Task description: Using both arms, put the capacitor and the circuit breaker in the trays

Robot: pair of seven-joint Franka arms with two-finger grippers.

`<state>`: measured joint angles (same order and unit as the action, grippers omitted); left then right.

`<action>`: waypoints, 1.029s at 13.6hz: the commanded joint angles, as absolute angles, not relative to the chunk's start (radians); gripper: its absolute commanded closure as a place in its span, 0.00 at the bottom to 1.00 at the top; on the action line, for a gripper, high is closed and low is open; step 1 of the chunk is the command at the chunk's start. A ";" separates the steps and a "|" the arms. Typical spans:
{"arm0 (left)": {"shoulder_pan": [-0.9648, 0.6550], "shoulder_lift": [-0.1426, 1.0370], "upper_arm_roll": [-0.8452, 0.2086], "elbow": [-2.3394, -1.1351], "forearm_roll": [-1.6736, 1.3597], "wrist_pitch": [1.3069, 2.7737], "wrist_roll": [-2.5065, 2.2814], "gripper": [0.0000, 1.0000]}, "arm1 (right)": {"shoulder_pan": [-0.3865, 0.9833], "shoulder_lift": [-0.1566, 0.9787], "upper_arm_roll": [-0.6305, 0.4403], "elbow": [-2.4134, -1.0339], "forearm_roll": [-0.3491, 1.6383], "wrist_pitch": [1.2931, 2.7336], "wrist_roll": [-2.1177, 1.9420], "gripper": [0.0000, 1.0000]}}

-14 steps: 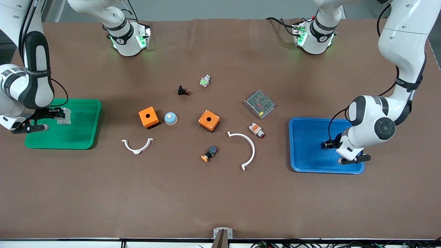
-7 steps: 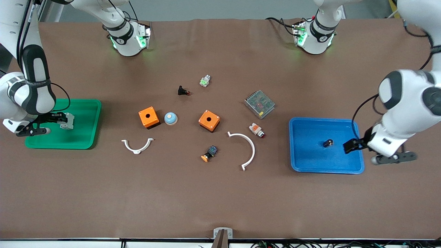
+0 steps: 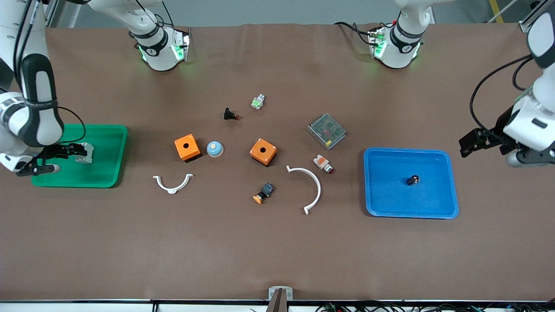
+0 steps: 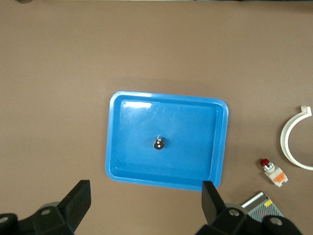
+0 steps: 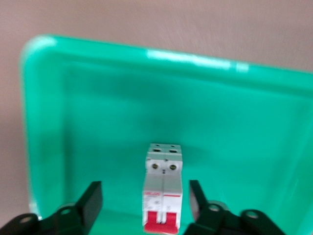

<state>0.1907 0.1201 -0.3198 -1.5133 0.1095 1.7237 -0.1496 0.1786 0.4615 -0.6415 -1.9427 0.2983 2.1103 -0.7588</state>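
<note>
The capacitor point(image 3: 412, 179) lies in the blue tray point(image 3: 390, 203); the left wrist view shows both the capacitor point(image 4: 159, 143) and the tray point(image 4: 127, 161). My left gripper point(image 3: 475, 143) is open and empty, raised over bare table beside that tray at the left arm's end; its open jaws point(image 4: 144, 203) show in the left wrist view. The circuit breaker point(image 3: 83, 155) is still up at my right fingers, above the green tray point(image 3: 108, 173). My right gripper point(image 3: 74, 151) hangs low over that tray, opening. In the right wrist view the breaker point(image 5: 163, 191) sits between the gripper's point(image 5: 145, 196) spread fingers point(image 5: 90, 203) with a gap on each side.
Mid-table lie two orange boxes point(image 3: 187, 147) point(image 3: 263, 151), a blue-white dome point(image 3: 214, 149), a black push-button point(image 3: 230, 115), a green-white part point(image 3: 258, 102), a mesh-topped unit point(image 3: 327, 131), a white-orange button point(image 3: 323, 163), an orange-blue button point(image 3: 263, 193) and two white arcs point(image 3: 172, 183) point(image 3: 310, 188).
My left gripper left the capacitor in the blue tray and rose away toward the left arm's end. My right gripper held the breaker over the green tray and is just opening.
</note>
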 commanded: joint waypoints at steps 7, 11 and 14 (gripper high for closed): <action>0.028 -0.064 -0.141 -1.601 0.040 1.582 -0.048 0.00 | 0.426 0.252 -0.632 -1.612 0.143 1.669 -0.229 0.00; 0.020 -0.126 -0.124 -1.655 0.014 1.569 -0.044 0.00 | 0.506 0.163 -0.589 -1.611 0.109 1.589 -0.042 0.00; -0.003 -0.146 -0.100 -1.680 0.005 1.563 -0.058 0.00 | 0.280 0.095 -0.280 -1.617 0.036 1.569 0.069 0.00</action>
<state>0.0112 -0.1065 -0.1199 -1.6388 0.0269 1.5662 -0.0605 0.4338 0.1591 -0.4678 -1.5881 0.0926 1.5787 0.0033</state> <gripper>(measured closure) 0.000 0.000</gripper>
